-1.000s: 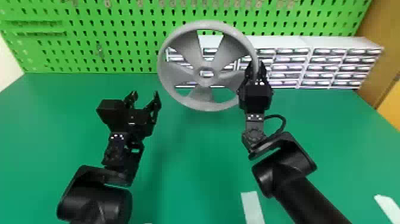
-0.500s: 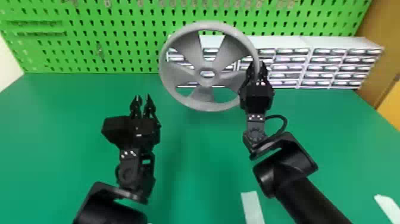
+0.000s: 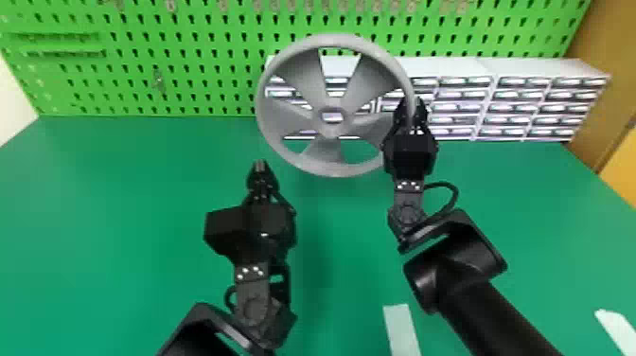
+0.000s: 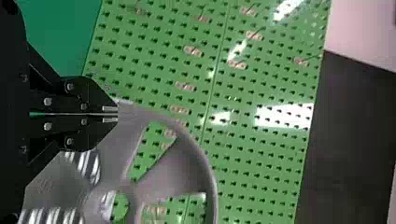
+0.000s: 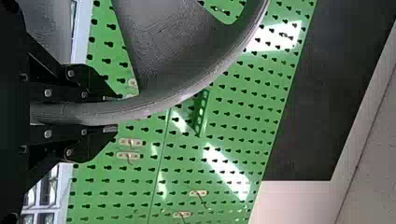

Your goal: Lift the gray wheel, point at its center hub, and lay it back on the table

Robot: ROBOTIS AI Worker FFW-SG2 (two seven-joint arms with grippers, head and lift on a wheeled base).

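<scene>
- Gray wheel [image 3: 303, 78]: held up off the table, standing on edge, broad face toward the head camera; soft shadow on the green below it
- Center hub [image 3: 339, 129]: round ring with an open middle, drawers visible through it; broad spokes run from it out to the rim
- Right gripper [image 3: 410, 106]: at the wheel's right-hand rim in the head view; right wrist view shows one finger on each side of the rim [image 5: 140, 109], pinching it between them
- Left gripper [image 3: 260, 165]: above the table, below and to the left of the wheel in the head view, tips near the rim but apart from it
- Left fingers [image 4: 93, 100]: pressed together, only a thin line between them in the left wrist view, nothing pinched; wheel lies beyond the tips there, center hub off to one side of their line
- Table [image 3: 94, 213]: green top beneath both arms; two pale strips [image 3: 400, 326] on it, one near the right arm, one by the right edge
- Drawers [image 3: 454, 66]: white units in a row at the back of the table, partly behind the wheel and right gripper
- Pegboard [image 3: 142, 102]: green, slotted, upright behind the table, small metal hooks [image 4: 192, 50] fixed on it
- Brown panel [image 3: 596, 80]: at the right of the head view, beside the drawers
</scene>
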